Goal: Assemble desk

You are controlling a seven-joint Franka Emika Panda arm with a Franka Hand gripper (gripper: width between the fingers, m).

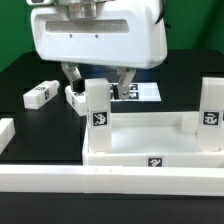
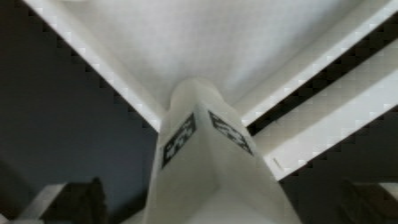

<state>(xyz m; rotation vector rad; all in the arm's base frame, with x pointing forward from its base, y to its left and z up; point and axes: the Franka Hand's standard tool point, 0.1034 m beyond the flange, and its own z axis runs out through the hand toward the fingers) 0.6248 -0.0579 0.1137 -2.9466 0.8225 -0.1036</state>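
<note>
The desk top (image 1: pixel 140 135) lies at the front of the table as a white tray with a raised rim. Two square white legs stand upright in its corner sockets, one at the exterior view's left (image 1: pixel 98 110) and one at its right (image 1: pixel 210 105). My gripper (image 1: pixel 98 78) hangs open just above the left leg, one finger to each side and neither touching it. In the wrist view that leg (image 2: pixel 205 150) runs down to the desk top (image 2: pixel 196 40). The dark fingers (image 2: pixel 80 200) of my gripper (image 2: pixel 214 215) stand clear of it on both sides.
A loose white leg (image 1: pixel 40 95) lies on the black table at the exterior view's left, and another white piece (image 1: pixel 76 97) lies behind the standing leg. The marker board (image 1: pixel 143 92) lies further back. Long white border rails run along the front (image 1: pixel 100 185) and the left (image 1: pixel 5 135).
</note>
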